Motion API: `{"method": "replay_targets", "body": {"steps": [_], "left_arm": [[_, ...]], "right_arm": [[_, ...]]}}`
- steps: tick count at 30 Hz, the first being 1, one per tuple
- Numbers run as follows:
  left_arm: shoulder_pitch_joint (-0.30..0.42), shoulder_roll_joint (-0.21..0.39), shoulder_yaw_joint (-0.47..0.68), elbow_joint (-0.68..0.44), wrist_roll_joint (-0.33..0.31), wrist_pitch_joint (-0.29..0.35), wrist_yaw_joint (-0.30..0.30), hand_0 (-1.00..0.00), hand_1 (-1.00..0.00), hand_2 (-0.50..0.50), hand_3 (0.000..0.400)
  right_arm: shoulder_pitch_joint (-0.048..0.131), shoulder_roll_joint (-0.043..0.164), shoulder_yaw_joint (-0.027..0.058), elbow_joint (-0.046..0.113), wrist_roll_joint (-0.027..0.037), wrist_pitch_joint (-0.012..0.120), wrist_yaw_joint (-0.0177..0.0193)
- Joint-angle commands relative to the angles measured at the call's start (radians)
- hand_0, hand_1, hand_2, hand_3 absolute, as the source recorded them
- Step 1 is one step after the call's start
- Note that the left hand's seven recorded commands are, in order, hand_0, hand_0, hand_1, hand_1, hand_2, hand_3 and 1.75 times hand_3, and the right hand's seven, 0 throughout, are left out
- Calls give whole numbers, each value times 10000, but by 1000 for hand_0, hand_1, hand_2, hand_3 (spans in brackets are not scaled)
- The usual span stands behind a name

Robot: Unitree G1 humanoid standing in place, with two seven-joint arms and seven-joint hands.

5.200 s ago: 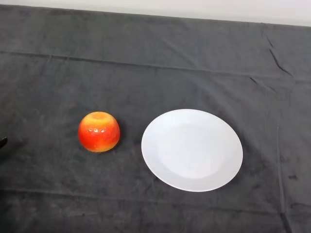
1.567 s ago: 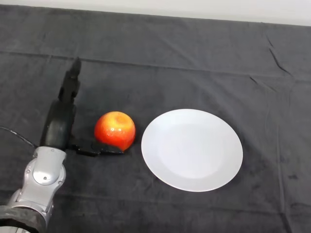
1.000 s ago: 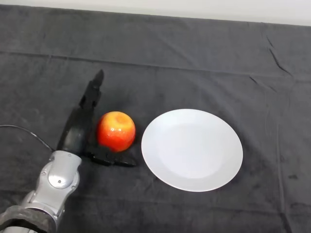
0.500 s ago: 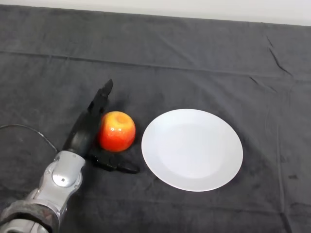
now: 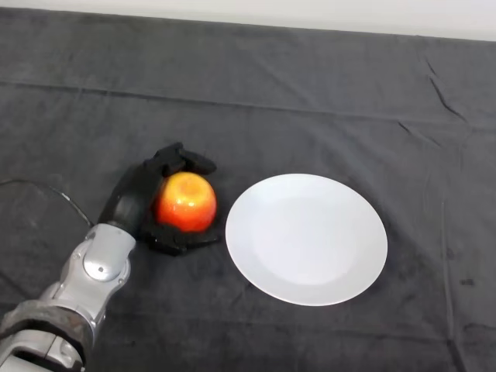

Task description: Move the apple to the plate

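A red and yellow apple (image 5: 187,202) sits on the dark cloth just left of a white plate (image 5: 306,238). My left hand (image 5: 133,199) is on the apple's left side. Its fingers (image 5: 186,159) curl over the apple's far top and its thumb (image 5: 188,242) wraps under the near side. The hand is shut on the apple. The apple is close to the plate's left rim but not on it. The silver-grey arm (image 5: 91,267) comes in from the lower left.
The dark cloth (image 5: 310,101) covers the whole table, with creases at the far right (image 5: 442,93). A pale strip of the table's far edge (image 5: 310,15) runs along the top.
My hand's fingers, straight beside the apple half a second ago, have curled over its top and the thumb has closed under it. The apple has stayed in place.
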Motion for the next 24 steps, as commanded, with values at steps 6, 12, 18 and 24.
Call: {"method": "replay_targets", "body": {"steps": [6,12,18,24], "left_arm": [[-394,-116,-341,-1230,445,169,638,-1000,-1000,0,400],[-50,-359,-794,-2321,674,194,847,-1000,-1000,0,400],[219,-526,-1409,-3231,737,282,850,-1000,-1000,0,400],[378,-649,-2191,-3826,661,394,842,-1000,-1000,0,400]], "right_arm": [[1121,1523,-113,806,170,591,-83],[1122,1524,-111,801,173,595,-82],[1122,1526,-106,794,178,600,-82],[1123,1528,-101,789,184,604,-81]]}}
